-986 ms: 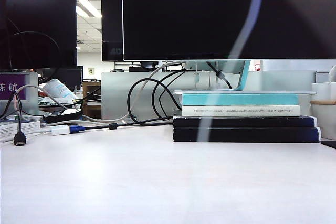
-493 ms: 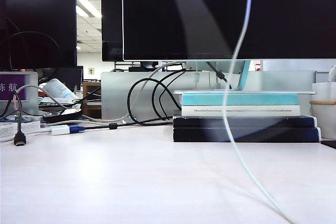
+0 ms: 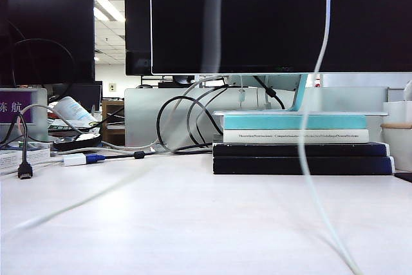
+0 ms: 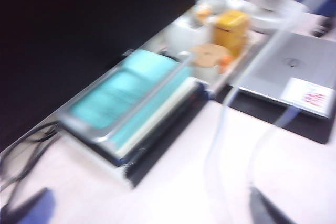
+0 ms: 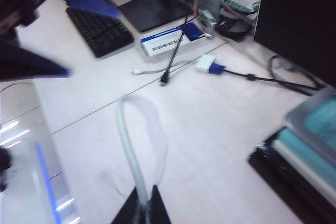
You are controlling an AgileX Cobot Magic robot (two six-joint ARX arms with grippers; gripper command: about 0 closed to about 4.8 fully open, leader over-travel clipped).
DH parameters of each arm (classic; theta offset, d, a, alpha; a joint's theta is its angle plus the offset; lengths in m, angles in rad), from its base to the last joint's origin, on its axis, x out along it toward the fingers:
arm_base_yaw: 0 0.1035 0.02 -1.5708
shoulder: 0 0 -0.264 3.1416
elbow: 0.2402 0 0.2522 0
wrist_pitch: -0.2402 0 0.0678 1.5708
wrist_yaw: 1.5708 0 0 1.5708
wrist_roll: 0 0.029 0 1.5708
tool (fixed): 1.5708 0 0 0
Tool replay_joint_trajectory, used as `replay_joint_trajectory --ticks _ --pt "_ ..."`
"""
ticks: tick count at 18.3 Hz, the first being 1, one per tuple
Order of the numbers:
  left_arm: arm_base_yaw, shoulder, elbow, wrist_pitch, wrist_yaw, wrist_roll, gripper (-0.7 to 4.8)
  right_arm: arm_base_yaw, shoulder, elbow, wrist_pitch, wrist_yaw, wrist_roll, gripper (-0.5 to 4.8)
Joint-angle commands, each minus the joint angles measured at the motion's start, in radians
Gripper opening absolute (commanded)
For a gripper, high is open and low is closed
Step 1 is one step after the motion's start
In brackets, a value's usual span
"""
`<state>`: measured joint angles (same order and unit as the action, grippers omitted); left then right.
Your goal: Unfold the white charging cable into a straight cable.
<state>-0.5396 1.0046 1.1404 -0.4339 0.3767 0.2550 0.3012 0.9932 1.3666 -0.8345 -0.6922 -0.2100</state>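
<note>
One white charging cable [image 3: 308, 159] hangs from overhead at about one o'clock in the exterior view, sagging to the desk [image 3: 193, 223] at five o'clock. A stack of four books [image 3: 301, 143] sits behind it. Two grippers: the right gripper [image 5: 143, 203] is clamped on the cable, which loops away at twelve o'clock. The left gripper's fingertips [image 4: 265, 211] stand spread, holding nothing, the blurred cable just beside them.
</note>
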Motion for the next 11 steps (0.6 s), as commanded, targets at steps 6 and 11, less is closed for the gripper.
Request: replay_joint_trajectory --ticks 6,11 --pt "-0.004 0.093 0.002 0.014 0.274 0.006 4.79 -0.002 -0.004 0.061 0.263 -0.156 0.194 -0.06" --pt "-0.012 0.190 0.002 0.144 0.431 -0.030 4.79 -0.002 -0.015 0.159 0.262 -0.246 0.252 -0.06"
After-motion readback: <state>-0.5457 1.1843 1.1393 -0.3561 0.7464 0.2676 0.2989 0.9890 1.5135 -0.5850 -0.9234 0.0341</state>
